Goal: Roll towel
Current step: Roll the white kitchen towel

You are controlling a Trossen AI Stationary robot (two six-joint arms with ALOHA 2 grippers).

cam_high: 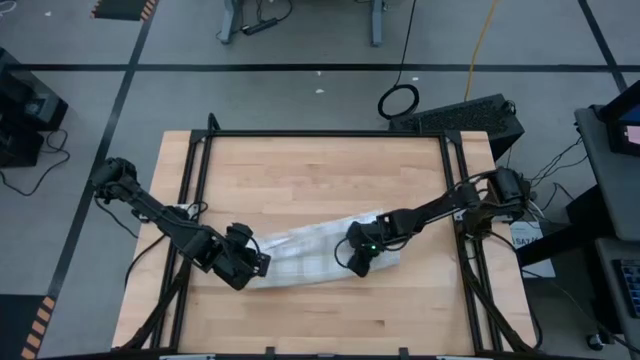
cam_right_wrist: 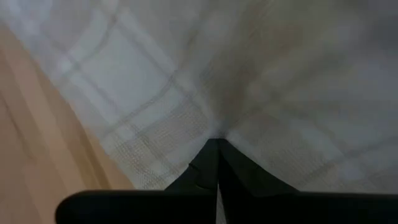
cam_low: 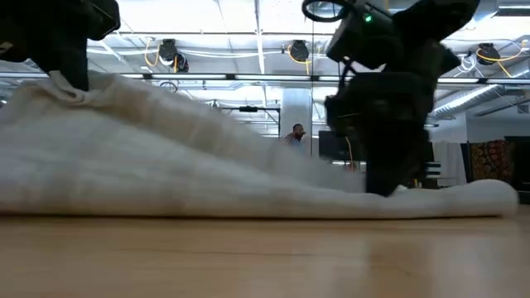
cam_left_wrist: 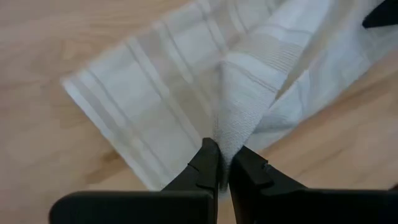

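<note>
A thin white cloth towel with grey-tan plaid lines lay in a long folded band across the middle of the pale wooden table. The left gripper pinched one end, lifted into a ridge (fingers closed tight); the right gripper was shut with nothing in it, its tips pressed on the towel short of the other end.

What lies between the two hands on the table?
Only the white plaid cloth towel, stretched from the left hand to the right hand, the left pinching it and the right pressing on it with closed tips; the high view shows nothing else there.
</note>
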